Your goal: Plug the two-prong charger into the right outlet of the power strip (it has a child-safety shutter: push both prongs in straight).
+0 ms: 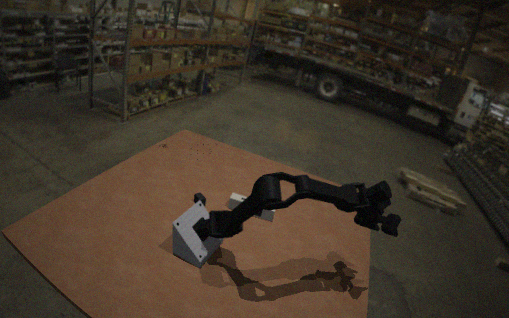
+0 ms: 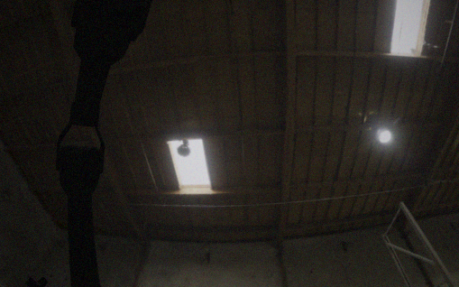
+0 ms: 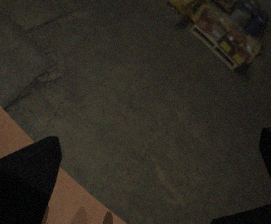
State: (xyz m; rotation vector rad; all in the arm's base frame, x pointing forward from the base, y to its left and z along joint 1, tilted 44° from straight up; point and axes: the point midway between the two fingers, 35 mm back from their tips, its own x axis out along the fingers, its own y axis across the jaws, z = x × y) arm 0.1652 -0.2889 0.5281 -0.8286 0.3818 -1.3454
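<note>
The hand [image 1: 378,214], spread and holding nothing, hung beyond the worktop [image 1: 97,235] edge; with the strip [image 1: 236,201] half-hidden by the arm, a blind reach risked collision.

My arm [image 1: 317,192] is matte black all over, w/ chunky rounded links and a fat round elbow housing. My base [image 1: 188,239] is a light grey wedge block w/ small dark screw dots at its corners. My claw [image 1: 382,220] is black too, blocky fingers.

Warehouse; tall stocked shelf racks [image 1: 126,60]; flatbed truck [image 1: 372,82]; concrete floor [image 1: 47,140]
</note>
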